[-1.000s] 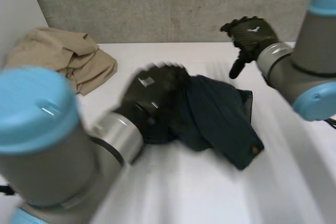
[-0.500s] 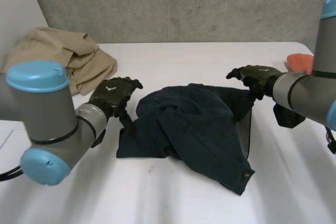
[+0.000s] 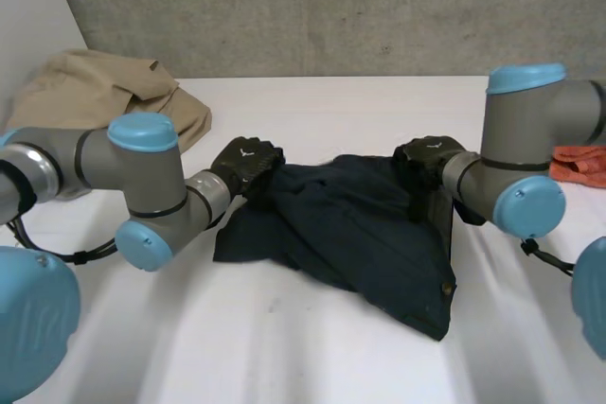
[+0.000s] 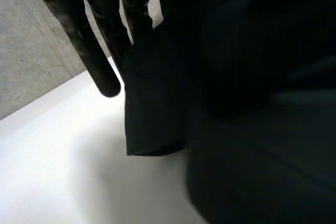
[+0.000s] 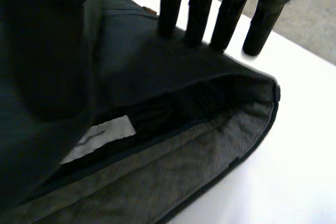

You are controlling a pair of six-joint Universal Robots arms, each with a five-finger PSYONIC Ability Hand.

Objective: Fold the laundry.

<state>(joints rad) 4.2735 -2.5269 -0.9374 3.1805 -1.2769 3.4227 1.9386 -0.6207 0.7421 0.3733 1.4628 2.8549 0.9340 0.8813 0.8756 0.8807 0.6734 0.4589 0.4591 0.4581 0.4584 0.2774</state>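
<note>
A crumpled tan garment (image 3: pixel 123 101) is seen at the far left on the white worktop (image 3: pixel 312 347), well apart from the rest. Next, the L hand (image 3: pixel 244 166) is laid on the left edge of a dark blue garment (image 3: pixel 369 234), which is spread out rumpled in the middle of the worktop, w/ one end reaching toward the near side. In the left wrist view its fingers (image 4: pixel 89 45) are held straight & open. One is stretched over bare worktop just beside the cloth, and the others are laid against a narrow flap of the garment (image 4: pixel 155 108). Further right, the R hand (image 3: pixel 428 160) is set on the garment's far right edge. In the right wrist view its fingers (image 5: pixel 226 19) are straight & slightly spread, tips at the edge of the dark cloth (image 5: pixel 173 72), the outermost one over bare worktop. A white label (image 5: pixel 100 137) is shown inside the band below them. At the far right an orange cloth (image 3: pixel 582 160) is seen, partly hidden by the R arm.
</note>
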